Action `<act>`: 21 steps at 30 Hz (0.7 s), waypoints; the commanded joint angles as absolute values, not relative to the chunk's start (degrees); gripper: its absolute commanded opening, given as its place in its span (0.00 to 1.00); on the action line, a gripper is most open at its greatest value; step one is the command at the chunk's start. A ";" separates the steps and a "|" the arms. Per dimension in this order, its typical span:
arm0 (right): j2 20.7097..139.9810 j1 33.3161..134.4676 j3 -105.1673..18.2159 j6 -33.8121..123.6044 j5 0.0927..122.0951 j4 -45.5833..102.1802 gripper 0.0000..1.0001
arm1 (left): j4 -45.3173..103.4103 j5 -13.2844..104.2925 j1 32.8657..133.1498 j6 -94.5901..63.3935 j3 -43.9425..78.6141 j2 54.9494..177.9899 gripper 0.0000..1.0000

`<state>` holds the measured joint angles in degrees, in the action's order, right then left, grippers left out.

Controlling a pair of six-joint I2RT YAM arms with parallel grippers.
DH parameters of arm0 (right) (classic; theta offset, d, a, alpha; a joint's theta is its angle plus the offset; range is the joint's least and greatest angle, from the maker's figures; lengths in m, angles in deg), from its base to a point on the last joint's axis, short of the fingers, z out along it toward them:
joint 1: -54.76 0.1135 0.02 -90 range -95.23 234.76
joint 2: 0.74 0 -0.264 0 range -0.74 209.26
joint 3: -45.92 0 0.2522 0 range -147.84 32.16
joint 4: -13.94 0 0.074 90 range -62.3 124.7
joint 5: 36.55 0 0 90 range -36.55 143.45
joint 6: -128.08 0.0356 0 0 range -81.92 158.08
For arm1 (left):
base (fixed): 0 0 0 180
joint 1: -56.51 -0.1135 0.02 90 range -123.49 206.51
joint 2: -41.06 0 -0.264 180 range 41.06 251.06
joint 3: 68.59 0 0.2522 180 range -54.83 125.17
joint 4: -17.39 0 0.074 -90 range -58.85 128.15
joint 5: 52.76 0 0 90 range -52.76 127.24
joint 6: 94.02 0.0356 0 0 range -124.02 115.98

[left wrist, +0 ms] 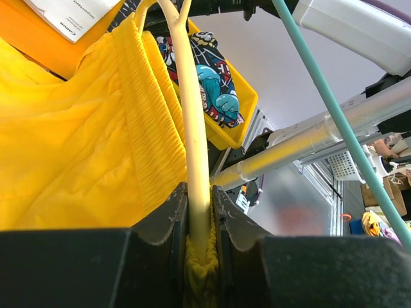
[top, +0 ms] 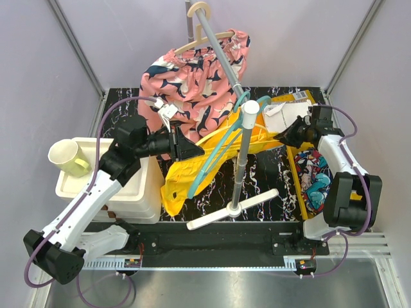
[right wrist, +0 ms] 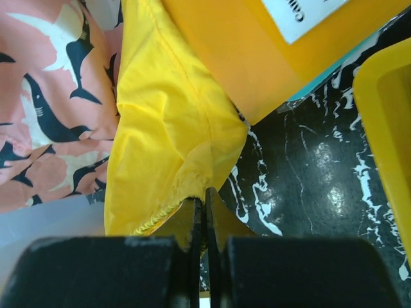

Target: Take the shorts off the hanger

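**A:** Eyes on the yellow shorts (top: 186, 176), dead centre of the table, strung out between both arms from about 8 o'clock up to 2 o'clock. They're not free of the yellow hanger (left wrist: 192, 128) yet. The elastic waist is bunched right along its arm.

**B:** And the left gripper (top: 191, 149) comes in from 9 o'clock, jaws clenched on that hanger arm, with a wad of waistband caught underneath it.

**A:** The right gripper (right wrist: 205, 196), out at 2 o'clock, is squeezed tight. The puckered edge runs right into its tips, so I'd call that a pinch on the waistband.

**B:** So one arm anchors the hanger and the other is set to drag the cloth off?

**A:** That's my read. Over at 4 o'clock the comic-print shorts (top: 314, 183) already lie in the yellow bin (top: 295, 173), so that pair looks done.

**B:** A teal hanger (top: 217, 153) slants bare across the yellow cloth, hooked on the rack pole (top: 239, 173).

**A:** At 12 o'clock, pink shark-print shorts (top: 192, 80) hang on a wooden hanger (top: 205, 38).

**B:** Roughly halfway, then. The yellow waist has to slide clear, and the pink pair may follow.
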<state>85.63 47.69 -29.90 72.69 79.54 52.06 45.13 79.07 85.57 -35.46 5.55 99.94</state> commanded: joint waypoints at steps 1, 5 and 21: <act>86.99 42.11 -27.89 69.62 68.17 43.80 0.00 | 39.42 85.85 84.37 -38.11 8.63 94.06 0.00; 85.57 43.51 -22.08 71.65 72.69 40.46 0.00 | 33.99 86.37 84.37 -41.27 7.40 94.24 0.00; 77.69 51.24 -13.56 78.14 81.40 41.68 0.12 | 28.25 85.85 84.54 -45.24 8.27 97.92 0.00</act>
